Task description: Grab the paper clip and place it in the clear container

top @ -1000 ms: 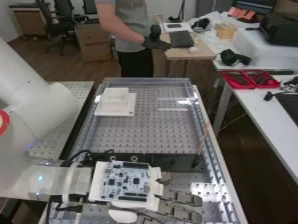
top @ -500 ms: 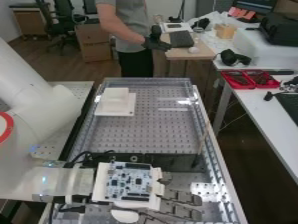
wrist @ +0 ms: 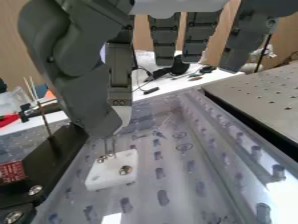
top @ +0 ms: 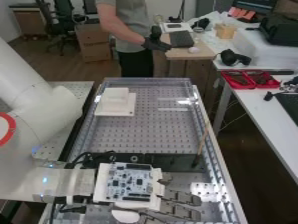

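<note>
In the high view the hand is low over the bench's near end, right of the white arm's wrist. The hand hangs above a small white block with metal screws in the wrist view. Two thin metal prongs stand between the hand's lower tip and this block; whether they are the paper clip, and whether they touch the hand, I cannot tell. A large clear tray or cover lies over the perforated bench in the high view; I cannot tell whether it is the clear container.
A white stepped block sits at the clear tray's far left. A thin brown stick leans at its right edge. Red trays lie on the side table. A dark block with a red label stands near the hand in the wrist view.
In the high view the hand and the arm's wrist have shifted slightly to the right, mostly in the first half second. The arm's upper joints have turned a little.
</note>
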Controlling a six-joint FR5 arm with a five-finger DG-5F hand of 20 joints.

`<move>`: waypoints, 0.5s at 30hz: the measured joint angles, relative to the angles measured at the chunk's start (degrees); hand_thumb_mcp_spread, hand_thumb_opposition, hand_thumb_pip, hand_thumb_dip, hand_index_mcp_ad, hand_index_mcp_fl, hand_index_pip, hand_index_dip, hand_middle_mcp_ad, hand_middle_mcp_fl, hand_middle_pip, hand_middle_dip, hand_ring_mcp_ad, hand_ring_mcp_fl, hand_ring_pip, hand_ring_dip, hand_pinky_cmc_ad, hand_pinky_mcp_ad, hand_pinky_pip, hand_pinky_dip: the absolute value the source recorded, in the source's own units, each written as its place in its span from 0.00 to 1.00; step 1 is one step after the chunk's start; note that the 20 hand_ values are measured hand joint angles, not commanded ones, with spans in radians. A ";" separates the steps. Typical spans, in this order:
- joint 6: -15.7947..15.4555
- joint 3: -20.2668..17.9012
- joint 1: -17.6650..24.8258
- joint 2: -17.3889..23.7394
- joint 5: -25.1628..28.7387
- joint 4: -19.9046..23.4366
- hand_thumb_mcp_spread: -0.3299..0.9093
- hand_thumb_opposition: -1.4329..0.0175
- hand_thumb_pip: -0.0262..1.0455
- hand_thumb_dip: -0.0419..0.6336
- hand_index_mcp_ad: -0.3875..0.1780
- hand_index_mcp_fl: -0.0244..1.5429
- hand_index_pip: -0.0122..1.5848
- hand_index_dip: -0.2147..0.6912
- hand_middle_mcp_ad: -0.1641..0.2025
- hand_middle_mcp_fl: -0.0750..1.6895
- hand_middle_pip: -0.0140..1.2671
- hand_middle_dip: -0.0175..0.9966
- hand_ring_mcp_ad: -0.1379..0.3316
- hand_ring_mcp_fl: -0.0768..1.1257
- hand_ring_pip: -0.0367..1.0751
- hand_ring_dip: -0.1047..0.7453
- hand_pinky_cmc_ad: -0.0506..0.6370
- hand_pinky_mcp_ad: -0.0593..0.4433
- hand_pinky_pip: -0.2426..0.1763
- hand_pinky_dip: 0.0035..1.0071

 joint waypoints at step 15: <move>0.61 -0.15 0.21 -0.35 0.32 0.17 0.62 0.40 0.70 0.53 0.35 0.16 0.97 0.38 0.72 0.05 0.10 0.19 0.54 0.06 0.12 0.25 0.53 0.64 0.47 0.21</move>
